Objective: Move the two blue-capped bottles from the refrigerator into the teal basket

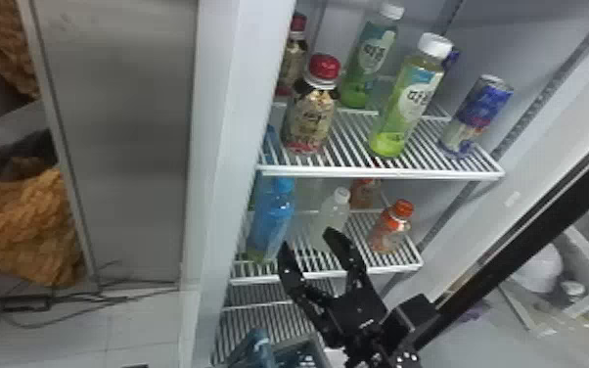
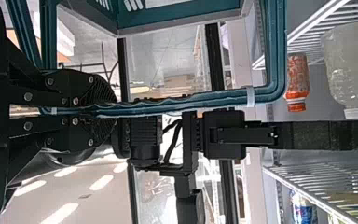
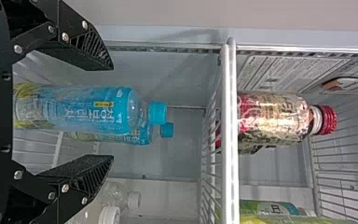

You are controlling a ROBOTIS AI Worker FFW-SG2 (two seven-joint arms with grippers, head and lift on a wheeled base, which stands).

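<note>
Blue-capped bottles (image 3: 98, 109) were blue, yellowish toward base. Basket (image 2: 177, 18) was teal. Red-capped bottle (image 1: 308, 120) showed mottled gold and red. Shelf (image 1: 381, 172) white.

place: lab or shop, unclear which | refrigerator (image 1: 225, 122), wire shelves (image 1: 381, 173), drink bottles (image 1: 406, 103) | cables (image 1: 124, 297), tiled floor (image 1: 147, 333)

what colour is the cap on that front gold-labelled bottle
The cap is red, clearest in the head view.

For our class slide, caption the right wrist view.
Open black two-fingered right gripper facing two blue-capped plastic bottles, one behind the other, in the refrigerator.
</note>
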